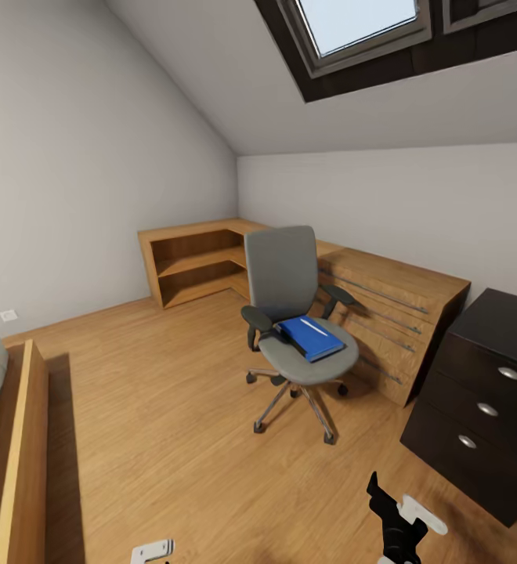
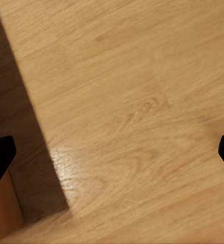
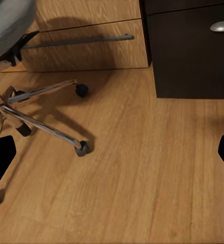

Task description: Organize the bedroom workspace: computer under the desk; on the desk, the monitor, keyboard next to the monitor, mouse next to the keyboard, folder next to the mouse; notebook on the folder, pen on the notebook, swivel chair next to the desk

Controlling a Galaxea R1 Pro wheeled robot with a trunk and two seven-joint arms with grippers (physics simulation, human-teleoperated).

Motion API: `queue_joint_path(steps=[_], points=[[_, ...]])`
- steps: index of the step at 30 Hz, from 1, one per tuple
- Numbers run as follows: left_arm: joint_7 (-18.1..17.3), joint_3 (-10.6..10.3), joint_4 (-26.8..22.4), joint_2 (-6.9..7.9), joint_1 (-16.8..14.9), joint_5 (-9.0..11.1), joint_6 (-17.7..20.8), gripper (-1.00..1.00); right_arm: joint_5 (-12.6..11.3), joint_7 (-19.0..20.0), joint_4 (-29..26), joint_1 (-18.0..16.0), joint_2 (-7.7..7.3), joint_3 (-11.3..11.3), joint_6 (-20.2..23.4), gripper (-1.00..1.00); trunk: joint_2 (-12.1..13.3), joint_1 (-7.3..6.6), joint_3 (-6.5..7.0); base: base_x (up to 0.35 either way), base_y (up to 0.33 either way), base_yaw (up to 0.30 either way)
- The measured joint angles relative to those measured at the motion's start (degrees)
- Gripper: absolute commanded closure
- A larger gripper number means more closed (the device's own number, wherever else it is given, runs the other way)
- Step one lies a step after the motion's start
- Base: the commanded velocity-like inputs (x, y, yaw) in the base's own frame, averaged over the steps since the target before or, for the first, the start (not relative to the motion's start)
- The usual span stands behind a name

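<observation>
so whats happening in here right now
Nothing is being handled yet. The robot faces a swivel chair in the middle of the wood floor. The blue folder lies on its seat with a white pen on top. A dark drawer unit stands at the right, low wood cabinets behind the chair. Both grippers, left and right, hang over the floor with jaws wide apart and empty.

No legible text or labels anywhere.
</observation>
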Motion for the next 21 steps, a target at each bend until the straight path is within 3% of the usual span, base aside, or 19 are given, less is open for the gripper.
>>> queue_joint_path(steps=[8,21], points=[[0.19,0.15,0.17,-0.14,-0.01,0.17,-1.64,-1.0,0.12,0.0,-0.03,0.06,0.01,0.02,0.0,-1.0,3.21,-1.76,1.43,0.0,0.0,-0.04],[0.11,0.16,1.46,-0.86,-0.01,0.18,-2.17,-1.0,0.16,0.08,-0.03,0.06,-0.09,0.03,0.0,-1.0,8.42,-4.61,3.77,0.0,0.0,-0.237]])
